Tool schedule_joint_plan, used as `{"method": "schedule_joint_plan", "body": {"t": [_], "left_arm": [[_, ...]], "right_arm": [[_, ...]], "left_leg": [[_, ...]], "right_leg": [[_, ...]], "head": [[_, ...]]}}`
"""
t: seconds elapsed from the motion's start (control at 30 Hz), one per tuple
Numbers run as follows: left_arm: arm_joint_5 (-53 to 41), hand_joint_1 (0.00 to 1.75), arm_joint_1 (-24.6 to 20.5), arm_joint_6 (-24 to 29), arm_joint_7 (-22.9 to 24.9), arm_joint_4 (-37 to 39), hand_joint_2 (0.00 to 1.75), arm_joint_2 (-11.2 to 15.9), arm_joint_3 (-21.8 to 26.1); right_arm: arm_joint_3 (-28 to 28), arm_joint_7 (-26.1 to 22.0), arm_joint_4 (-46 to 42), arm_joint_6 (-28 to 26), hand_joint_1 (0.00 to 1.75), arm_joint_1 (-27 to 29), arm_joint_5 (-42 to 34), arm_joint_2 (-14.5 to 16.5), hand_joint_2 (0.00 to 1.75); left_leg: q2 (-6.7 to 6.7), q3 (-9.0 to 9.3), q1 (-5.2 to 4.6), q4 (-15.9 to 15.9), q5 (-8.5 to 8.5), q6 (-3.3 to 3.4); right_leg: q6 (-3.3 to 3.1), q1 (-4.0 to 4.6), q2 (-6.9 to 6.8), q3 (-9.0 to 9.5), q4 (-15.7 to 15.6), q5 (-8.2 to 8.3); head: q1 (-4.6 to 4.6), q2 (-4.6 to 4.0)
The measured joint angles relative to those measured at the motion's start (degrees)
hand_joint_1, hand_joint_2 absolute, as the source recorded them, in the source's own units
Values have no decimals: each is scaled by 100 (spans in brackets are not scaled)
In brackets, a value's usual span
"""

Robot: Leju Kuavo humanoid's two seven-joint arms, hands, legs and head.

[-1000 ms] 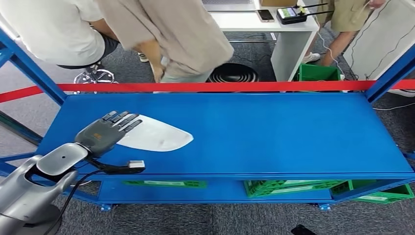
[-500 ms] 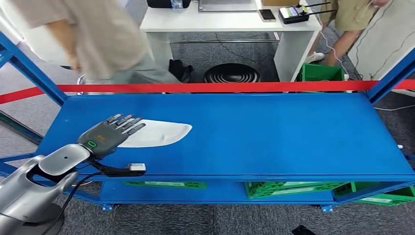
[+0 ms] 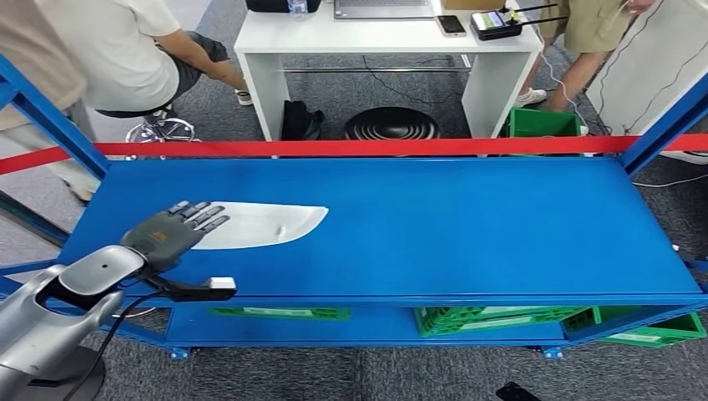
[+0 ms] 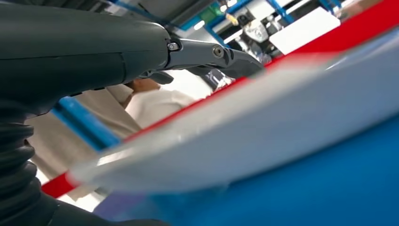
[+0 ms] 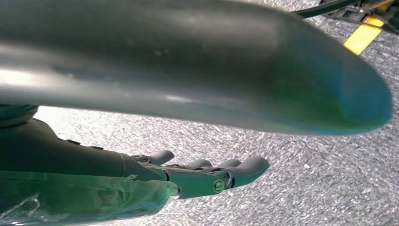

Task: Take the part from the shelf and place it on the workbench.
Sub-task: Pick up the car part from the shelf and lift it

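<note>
A: What sat at the left end of the shelf (image 3: 467, 225)?

B: The left hand (image 3: 171, 231), palm down, its fingers (image 3: 204, 215) stretched out and apart over the near end of the part (image 3: 263, 224). The wrist camera looked along the shelf under those fingers (image 4: 221, 54), and the part (image 4: 263, 127) lay pale and flat below them. Nothing was gripped; the hand was open.

A: Were the fingers touching the part?

B: They overlapped its blunt end in the head view, but whether they pressed on it could not be told.

A: And the part itself?

B: A white, flat, leaf-shaped piece lying on the blue shelf, left of middle, its pointed end toward the centre.

A: The right hand?

B: The right hand (image 5: 141, 172) hung over grey carpet (image 5: 301, 165), fingers (image 5: 244, 167) straight and together, holding nothing.

A: Beyond the shelf?

B: A red rail (image 3: 359, 148) ran along the back edge. Behind it a person in a white shirt (image 3: 117, 50) sat at left, a white table (image 3: 384, 38) stood in the middle, and a green crate (image 3: 547, 124) stood on the floor at right.
</note>
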Motion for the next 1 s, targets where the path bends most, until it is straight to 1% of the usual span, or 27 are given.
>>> {"method": "schedule_joint_plan", "body": {"t": [0.03, 0.07, 0.1, 0.13, 0.2, 0.23, 0.27, 0.3, 0.33, 0.37, 0.4, 0.43, 0.47, 0.53, 0.57, 0.6, 0.63, 0.7, 0.73, 0.77, 0.8, 0.83, 0.87, 0.9, 0.93, 0.97, 1.0], "left_arm": [[3, 0, 4, -5, 2, 39, 175, 6, 11], [5, 0, 6, -9, 5, 73, 175, 10, 25], [7, 0, 7, -12, 8, 97, 175, 11, 42], [9, 0, 7, -16, 11, 124, 175, 10, 57], [12, 0, 16, -23, 16, 193, 175, 7, 88], [13, 0, 23, -28, 17, 229, 175, 4, 109], [13, 0, 30, -32, 19, 257, 175, 3, 132], [11, 0, 36, -36, 19, 279, 175, 3, 155], [9, 0, 40, -39, 19, 296, 175, 3, 175], [4, 0, 44, -37, 20, 314, 175, 5, 193], [-9, 0, 48, -25, 24, 330, 175, 10, 214], [-32, 0, 52, -4, 29, 344, 175, 14, 236], [-64, 0, 57, 26, 34, 357, 175, 18, 256], [-141, 0, 67, 97, 40, 378, 175, 17, 277], [-178, 0, 69, 130, 41, 385, 175, 14, 284], [-207, 0, 65, 160, 41, 388, 175, 7, 292], [-230, 0, 59, 184, 41, 391, 175, -1, 299], [-260, 0, 57, 209, 40, 402, 175, -22, 304], [-272, 0, 64, 213, 38, 411, 175, -34, 302], [-283, 0, 70, 214, 33, 421, 175, -47, 300], [-290, 44, 70, 215, 27, 430, 175, -61, 299], [-289, 87, 64, 215, 16, 437, 175, -74, 301], [-274, 131, 53, 214, -2, 443, 175, -83, 304], [-243, 175, 36, 208, -25, 452, 175, -92, 308], [-201, 175, 21, 196, -55, 463, 175, -99, 311], [-152, 175, 10, 180, -86, 479, 175, -105, 314], [-104, 175, 4, 160, -116, 502, 175, -109, 315]], "right_arm": [[0, 0, 0, 1, 0, 1, 0, -1, 0], [0, 0, 1, 2, 0, 1, 0, -2, 0], [1, 0, 1, 2, 0, -1, 0, -4, 0], [1, 0, 2, 2, 0, -3, 0, -9, 0], [1, 0, 3, 2, 0, -2, 0, -15, 0], [1, 0, 4, 2, 0, 2, 0, -18, 0], [1, 0, 5, 2, 0, 6, 0, -18, 0], [1, -1, 6, 2, 0, 7, 0, -19, 0], [1, -1, 7, 1, 0, 6, 0, -20, 0], [1, -3, 7, -2, 0, 2, 0, -21, 0], [2, -7, 7, -6, 0, -5, 0, -22, 0], [2, -11, 7, -10, 0, -11, 0, -22, 0], [3, -18, 8, -15, 0, -14, 0, -22, 0], [3, -31, 9, -22, 0, -11, 0, -22, 0], [4, -36, 9, -25, 0, -9, 0, -22, 0], [6, -40, 9, -29, 0, -9, 0, -22, 0], [8, -43, 9, -33, 0, -10, 0, -22, 0], [10, -46, 9, -39, 0, -10, 0, -23, 0], [10, -46, 9, -40, 0, -8, 0, -24, 0], [10, -48, 10, -41, 0, -7, 0, -24, 0], [11, -50, 11, -42, 0, -8, 0, -23, 0], [13, -53, 12, -42, 0, -10, 0, -22, 0], [14, -58, 13, -42, 0, -13, 0, -22, 0], [15, -63, 14, -43, 0, -16, 0, -22, 0], [16, -69, 14, -44, 0, -19, 0, -22, 0], [16, -76, 15, -45, 0, -18, 0, -22, 0], [16, -84, 16, -45, 0, -17, 0, -22, 0]], "left_leg": [[-1, -2, 6, -10, 13, 30], [-1, 2, 14, -22, 23, 58], [1, 7, 26, -34, 33, 85], [2, 11, 34, -39, 37, 105], [3, 12, 32, -37, 34, 128], [3, 14, 32, -36, 33, 132], [2, 19, 32, -35, 30, 133], [1, 28, 34, -34, 26, 130], [-1, 41, 38, -32, 19, 121], [-4, 51, 38, -28, 8, 102], [-10, 53, 29, -13, -4, 75], [-14, 50, 18, -4, -9, 45], [-18, 45, 7, -4, -7, 14], [-21, 39, 8, -24, 7, -40], [-18, 28, 13, -5, -21, -66], [-15, -22, 18, 102, -107, -92], [-11, -129, 20, 334, -255, -116], [-8, -495, 23, 1114, -640, -150], [-8, -670, 23, 1469, -764, -156], [-8, -771, 23, 1657, -779, -153], [-8, -759, 23, 1610, -672, -143], [-7, -639, 23, 1351, -477, -129], [-4, -449, 23, 964, -253, -110], [-2, -246, 21, 560, -90, -92], [1, -102, 19, 260, -2, -71], [1, -25, 14, 84, 22, -50], [-2, -5, 6, 19, 6, -28]], "right_leg": [[33, -7, -3, -6, -8, -2], [66, -11, -9, -29, 39, -46], [98, -13, -15, -98, 189, -147], [123, -14, -22, -220, 455, -301], [154, -15, -26, -554, 1187, -632], [159, -15, -26, -679, 1454, -708], [160, -15, -27, -719, 1537, -686], [158, -17, -27, -655, 1406, -566], [156, -20, -28, -495, 1090, -384], [158, -25, -28, -299, 700, -224], [142, -29, -18, -125, 363, -111], [119, -31, -9, -12, 140, -57], [83, -26, 1, 34, 45, -55], [-5, -17, 11, 30, 31, -43], [-45, -19, 10, 27, 27, -35], [-82, -26, 10, 26, 20, -28], [-112, -33, 7, 26, 14, -23], [-141, -31, 2, 22, 14, -26], [-145, -29, 0, 22, 14, -28], [-146, -27, -1, 23, 15, -29], [-145, -27, 0, 27, 15, -30], [-142, -27, 1, 33, 15, -31], [-135, -27, 2, 41, 15, -35], [-118, -15, 4, 40, 25, -42], [-93, -5, 7, 32, 29, -43], [-63, 4, 9, 22, 27, -39], [-28, 9, 10, 14, 18, -30]], "head": [[0, 0], [7, 0], [22, 0], [35, 0], [60, 0], [63, 0], [67, 0], [67, 0], [68, 0], [69, 0], [69, 0], [67, 0], [63, 0], [57, 0], [53, 0], [43, 0], [31, 0], [13, 0], [13, 0], [12, 0], [12, 0], [11, 0], [9, 0], [5, 0], [7, 0], [4, 0], [5, 0]]}}
